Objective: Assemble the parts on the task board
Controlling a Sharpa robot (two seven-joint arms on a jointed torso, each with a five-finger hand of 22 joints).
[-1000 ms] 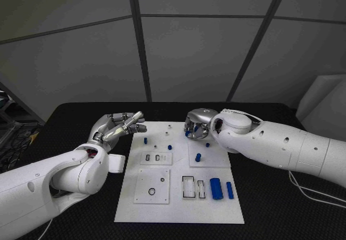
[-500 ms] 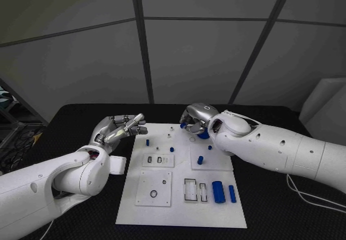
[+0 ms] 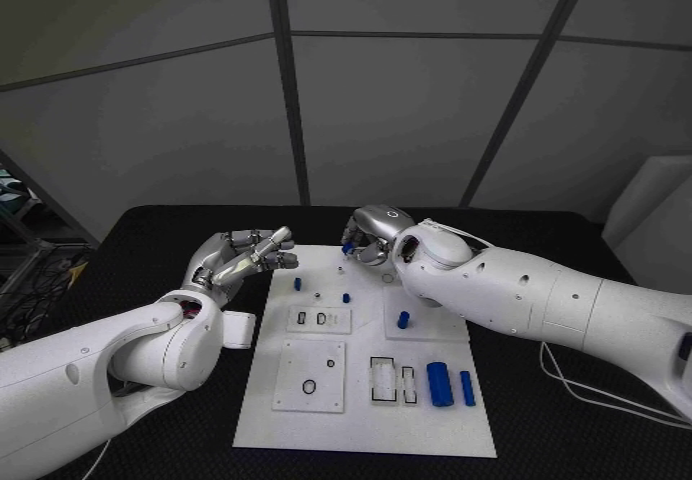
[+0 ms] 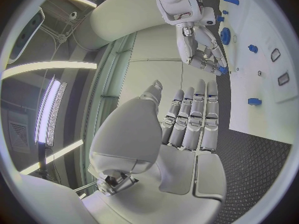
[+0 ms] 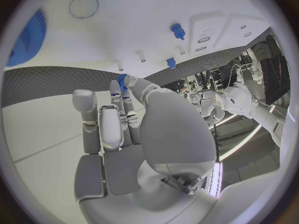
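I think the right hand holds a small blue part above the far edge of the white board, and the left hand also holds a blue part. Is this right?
Not entirely. The right hand does pinch a small blue part above the far edge of the task board. But the left hand holds nothing: the left wrist view shows its fingers extended and bare.

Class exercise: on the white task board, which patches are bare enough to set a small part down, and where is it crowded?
The white task board is bare along its near edge, below the raised square plate and two lying blue cylinders. Its far end is crowded: small blue pegs stand there under the right hand.
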